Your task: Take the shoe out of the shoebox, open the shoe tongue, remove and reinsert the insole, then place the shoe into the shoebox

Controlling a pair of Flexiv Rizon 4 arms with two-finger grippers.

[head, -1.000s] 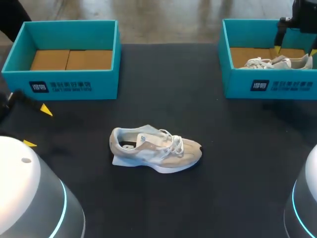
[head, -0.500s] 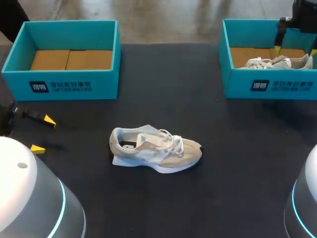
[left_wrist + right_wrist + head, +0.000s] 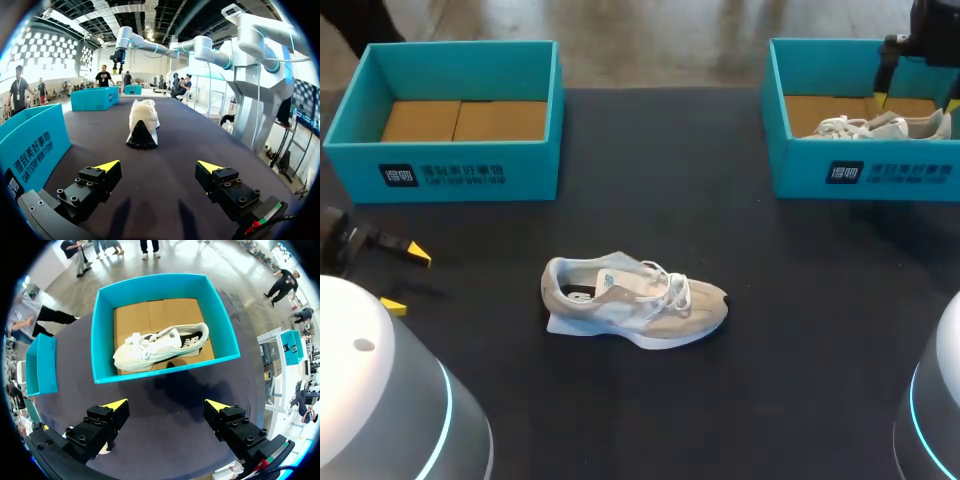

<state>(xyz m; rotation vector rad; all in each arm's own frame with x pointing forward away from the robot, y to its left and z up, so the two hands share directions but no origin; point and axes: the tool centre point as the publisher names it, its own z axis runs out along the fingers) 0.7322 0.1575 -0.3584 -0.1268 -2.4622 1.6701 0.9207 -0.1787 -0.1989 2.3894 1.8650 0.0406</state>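
1. The left gripper (image 3: pixel 405 279) sits low over the black tabletop (image 3: pixel 720 420), close to its left edge. Its yellow-tipped fingers are spread wide with nothing between them. In the left wrist view, bare table runs ahead of this gripper (image 3: pixel 159 167) to the shoe's heel end.
2. The empty teal cardboard shoebox with a brown floor (image 3: pixel 460 170) stands at the far left corner. Its front wall is near the left gripper and well apart from the shoe.
3. The beige-and-white laced sneaker (image 3: pixel 635 300) stands upright in the middle of the table, outside both boxes, heel to the left and toe to the right. There is open table on every side of it.
4. The second teal shoebox (image 3: pixel 865 175) stands at the far right and holds a white sneaker (image 3: pixel 875 125) standing upright on its sole.
5. The right gripper (image 3: pixel 915 102) hangs above that box. In the right wrist view its fingers (image 3: pixel 112 412) are wide apart and hold nothing.
6. Over the last second, the left gripper has mainly come down closer to the tabletop. The sneaker on the table, both boxes and the right gripper are unchanged.
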